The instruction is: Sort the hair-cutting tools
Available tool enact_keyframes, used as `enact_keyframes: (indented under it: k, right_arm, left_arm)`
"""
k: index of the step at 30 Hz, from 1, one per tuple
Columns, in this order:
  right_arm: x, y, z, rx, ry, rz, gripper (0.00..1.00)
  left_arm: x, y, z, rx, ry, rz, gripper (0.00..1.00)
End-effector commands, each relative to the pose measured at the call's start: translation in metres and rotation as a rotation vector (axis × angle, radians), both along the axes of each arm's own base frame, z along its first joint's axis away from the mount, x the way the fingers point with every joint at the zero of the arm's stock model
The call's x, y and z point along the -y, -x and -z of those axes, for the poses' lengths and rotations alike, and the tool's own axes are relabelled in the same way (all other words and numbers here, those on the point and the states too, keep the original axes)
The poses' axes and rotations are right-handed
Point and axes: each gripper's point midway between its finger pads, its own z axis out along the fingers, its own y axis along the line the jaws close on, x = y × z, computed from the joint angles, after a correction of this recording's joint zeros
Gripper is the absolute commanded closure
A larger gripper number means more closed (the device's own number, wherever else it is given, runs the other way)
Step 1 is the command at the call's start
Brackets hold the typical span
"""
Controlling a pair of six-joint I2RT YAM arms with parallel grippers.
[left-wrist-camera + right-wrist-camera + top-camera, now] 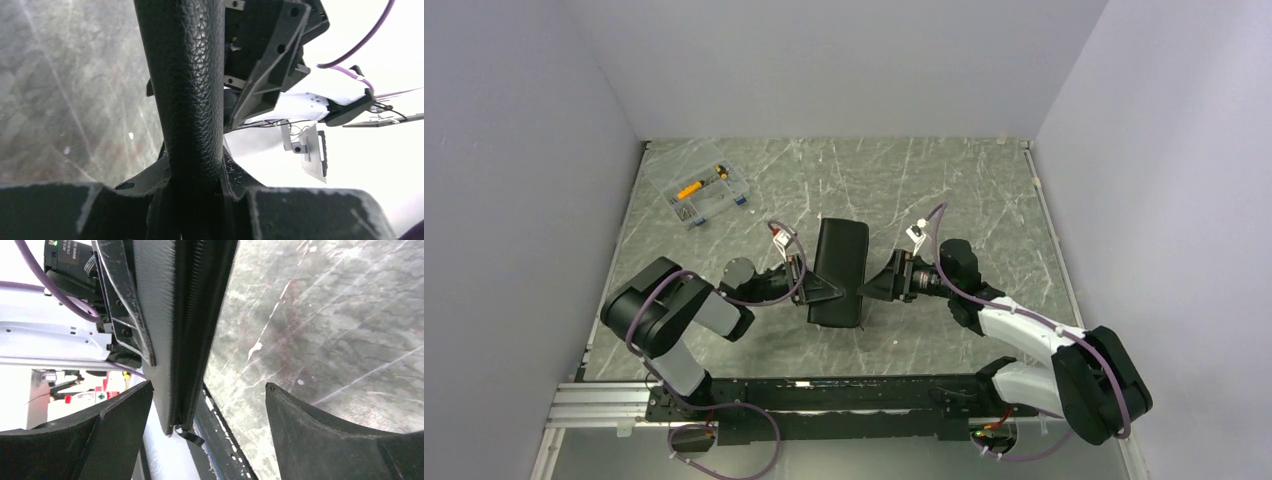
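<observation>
Place: robotics lab test cell.
Walls: plain pale grey panels (824, 60) to the left of, to the right of and beyond the left gripper (819, 290) and right gripper (871, 285).
Surface: grey marble-patterned tabletop (944, 190) under both grippers.
Mounting: silver aluminium rail (594, 405) at the near edge.
Wiring: exposed purple cables (361, 44).

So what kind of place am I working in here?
Probably a robot test cell, not a salon: plain white walls box in a grey marble-patterned tabletop, and the arms mount on an aluminium rail at its near edge.
</observation>
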Motion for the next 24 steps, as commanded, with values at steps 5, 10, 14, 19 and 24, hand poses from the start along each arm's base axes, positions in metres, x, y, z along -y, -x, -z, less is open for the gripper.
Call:
enact_keyframes:
  k: [5,10,14,19,24]
  right_arm:
    - [-0.012,-0.001,-0.072,0.116,-0.154,-0.059,0.15]
    - [-0.015,-0.003,-0.090,0.118,-0.185,-0.067,0.20]
    - [-0.018,-0.005,-0.101,0.084,-0.241,-0.056,0.28]
    - [-0.018,-0.004,-0.118,0.085,-0.277,-0.055,0.43]
    - [-0.018,0.001,-0.128,0.084,-0.326,-0.064,0.59]
  left_arm:
    - [-0.003,0.015,-0.087,0.228,0.213,0.058,1.00]
    - [-0.002,0.021,-0.105,0.256,0.244,0.073,1.00]
    - [0.004,0.027,-0.116,0.274,0.250,0.101,1.00]
    - [0.009,0.028,-0.122,0.283,0.235,0.102,1.00]
    - [0.012,0.026,-0.122,0.288,0.209,0.093,1.00]
